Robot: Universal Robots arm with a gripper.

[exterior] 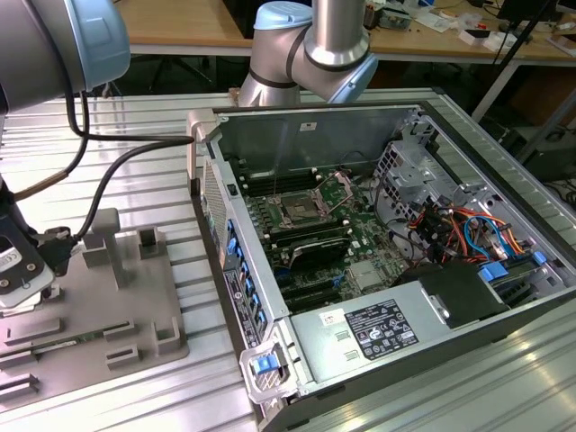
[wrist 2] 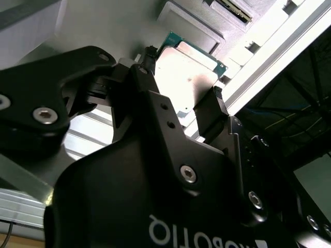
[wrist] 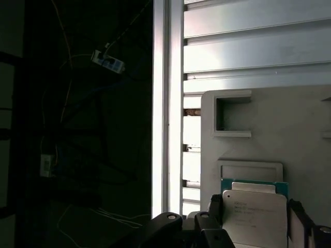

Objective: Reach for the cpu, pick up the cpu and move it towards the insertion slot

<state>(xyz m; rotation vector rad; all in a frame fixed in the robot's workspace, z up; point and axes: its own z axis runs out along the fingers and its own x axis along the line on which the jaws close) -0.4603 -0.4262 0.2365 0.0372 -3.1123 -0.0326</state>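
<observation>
The gripper (wrist 2: 181,80) has its black fingers (wrist 2: 212,106) closed on two sides of the cpu (wrist: 254,217), above the grey fixture plate (wrist: 289,124) by the bench's edge rail (wrist: 168,103). The small print on its lid is too fine to read.

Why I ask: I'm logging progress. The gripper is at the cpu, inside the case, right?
No. The gripper is at the cpu, but outside the case, over the grey fixture at the exterior view's left; the exterior view shows it.
</observation>
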